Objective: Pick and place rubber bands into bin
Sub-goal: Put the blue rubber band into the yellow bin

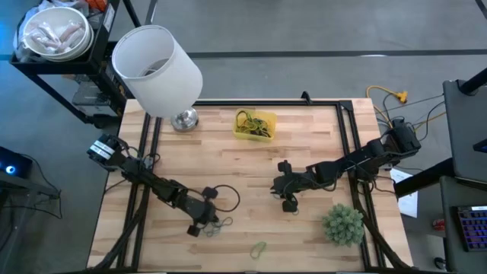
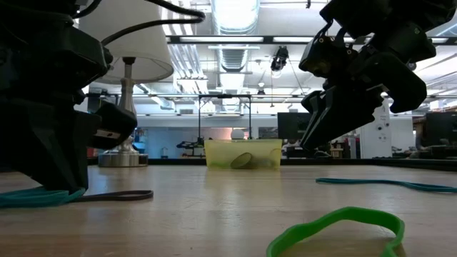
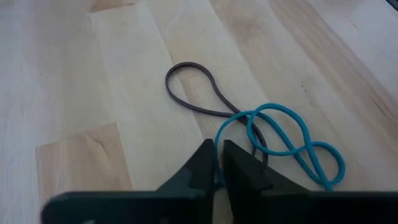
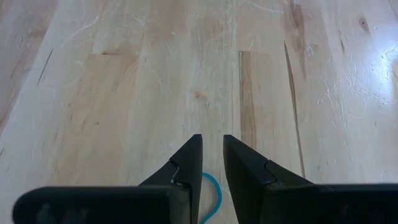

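On pale wood planks, a thin floppy teal rubber band (image 3: 292, 140) is pinched by the left gripper (image 3: 219, 163); the right gripper (image 4: 211, 155) is held slightly parted.

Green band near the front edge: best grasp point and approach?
Take the green rubber band at its raised arch, coming straight down from above. In the low view part of the loop stands off the table, so one finger could likely slip under. It lies alone, clear of both end effectors.

bin (image 1: 255, 125) behind — bands (image 1: 221, 223) near front
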